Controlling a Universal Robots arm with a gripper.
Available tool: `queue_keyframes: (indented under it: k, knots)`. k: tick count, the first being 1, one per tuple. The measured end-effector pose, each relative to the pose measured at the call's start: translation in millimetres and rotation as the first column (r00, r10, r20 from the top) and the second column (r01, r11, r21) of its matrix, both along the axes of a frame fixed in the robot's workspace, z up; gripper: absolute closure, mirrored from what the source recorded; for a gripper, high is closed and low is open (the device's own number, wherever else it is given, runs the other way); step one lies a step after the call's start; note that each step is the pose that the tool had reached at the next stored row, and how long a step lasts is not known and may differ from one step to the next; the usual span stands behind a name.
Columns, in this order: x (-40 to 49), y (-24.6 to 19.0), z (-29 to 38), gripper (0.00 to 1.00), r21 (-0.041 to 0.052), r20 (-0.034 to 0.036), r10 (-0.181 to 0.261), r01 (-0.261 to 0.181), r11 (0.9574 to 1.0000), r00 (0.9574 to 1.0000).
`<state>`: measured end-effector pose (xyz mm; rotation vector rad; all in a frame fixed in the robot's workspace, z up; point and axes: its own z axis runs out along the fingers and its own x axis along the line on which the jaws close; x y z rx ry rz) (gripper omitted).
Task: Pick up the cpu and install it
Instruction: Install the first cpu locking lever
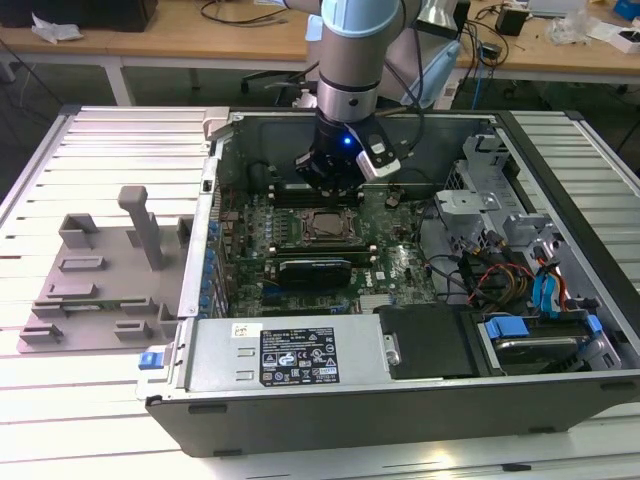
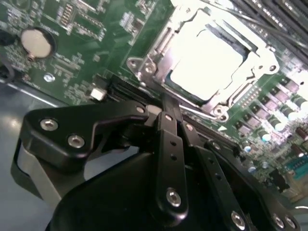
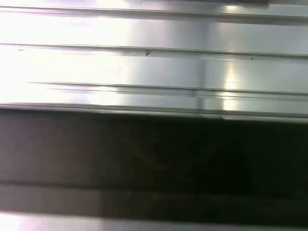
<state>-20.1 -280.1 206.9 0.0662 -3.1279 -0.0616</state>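
Note:
The cpu (image 2: 207, 60), a square chip with a bright silvery top, lies flat inside the metal-framed socket (image 2: 144, 67) on the green motherboard (image 2: 86, 29). In the exterior view the cpu (image 1: 325, 226) sits mid-board inside the open computer case. My gripper (image 1: 331, 195) hangs just above the board, behind the socket. In the second wrist view the gripper (image 2: 166, 103) has its black fingers drawn together, their tips at the socket's edge. Nothing is between them.
A grey plastic tray (image 1: 60, 300) with upright posts stands on the ribbed metal table at the exterior view's left. The case walls (image 1: 205, 250) ring the board. Cables and drive bays (image 1: 520, 260) crowd the exterior view's right. A silver-grey power supply (image 1: 290, 355) lies at the front.

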Motion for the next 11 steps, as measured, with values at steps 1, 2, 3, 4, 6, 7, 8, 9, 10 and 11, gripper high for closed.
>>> queue_keyframes:
  k: [1, 2, 3, 4, 6, 7, 8, 9, 10, 11]
  knots:
    - [3.2, 0.2, -0.2, 0.89, -0.0001, -0.0027, 0.0, 0.0, 1.0, 1.0]
    - [6.4, 0.4, -0.5, 0.89, -0.0004, -0.0059, 0.0, 0.0, 1.0, 1.0]
    - [8.8, 0.7, -0.7, 0.89, -0.0009, -0.0083, 0.0, 0.0, 1.0, 1.0]
    - [10.9, 1.0, -1.0, 0.89, -0.0014, -0.0103, 0.0, 0.0, 1.0, 0.9999]
    - [12.9, 1.3, -1.8, 0.89, -0.003, -0.0136, 0.0, 0.0, 1.0, 0.9999]
    - [12.9, 1.4, -2.4, 0.89, -0.0041, -0.0147, 0.0, 0.0, 1.0, 0.9999]
    - [13.0, 1.4, -2.6, 0.89, -0.0051, -0.0148, 0.0, 0.0, 1.0, 0.9999]
    - [13.0, 1.4, -2.7, 0.89, -0.0066, -0.0148, 0.0, 0.0, 1.0, 0.9999]
    - [13.0, 1.4, -2.7, 0.89, -0.0081, -0.0147, 0.0, 0.0, 1.0, 0.9999]
    - [13.0, 1.4, -2.7, 0.89, -0.0095, -0.0146, 0.0, 0.0, 1.0, 0.9999]
